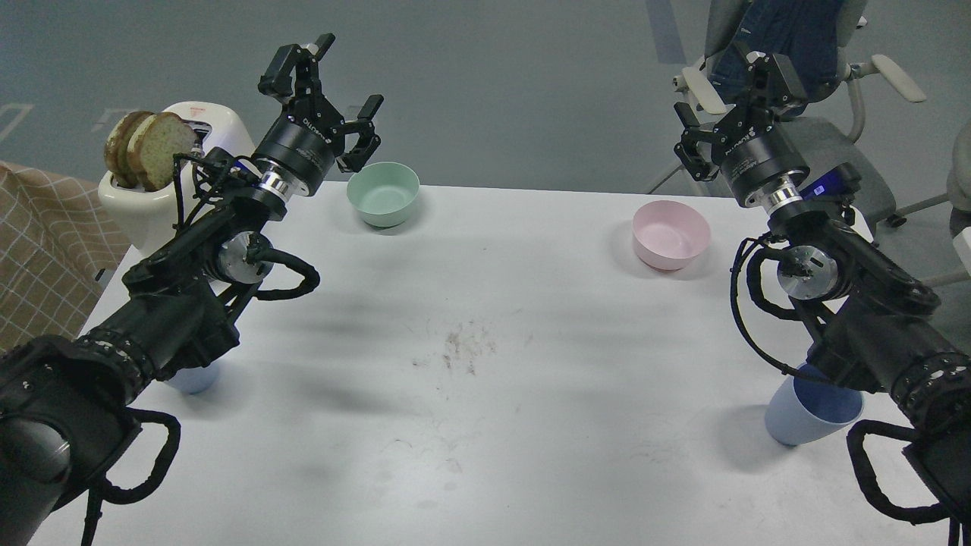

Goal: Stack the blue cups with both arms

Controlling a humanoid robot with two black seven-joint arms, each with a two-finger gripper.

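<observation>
Left claw [332, 89]: held spread and empty above the desk [485, 425].
Right claw [734, 98]: spread, empty.
Blue cups: one [806, 409] under the right arm, one [193, 377] mostly hidden under the left.

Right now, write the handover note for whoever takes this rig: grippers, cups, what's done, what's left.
Left gripper: open, empty, raised over the table's far left, near the mint-green bowl.
Right gripper: open, empty, raised at the far right, behind the pink bowl.
Blue cups: one stands upright at the near right, partly under the right arm; the other is at the near left, mostly hidden by the left arm.
Done: nothing; the cups stand apart, ungrasped.
Left: pick up both cups and nest one in the other.
</observation>
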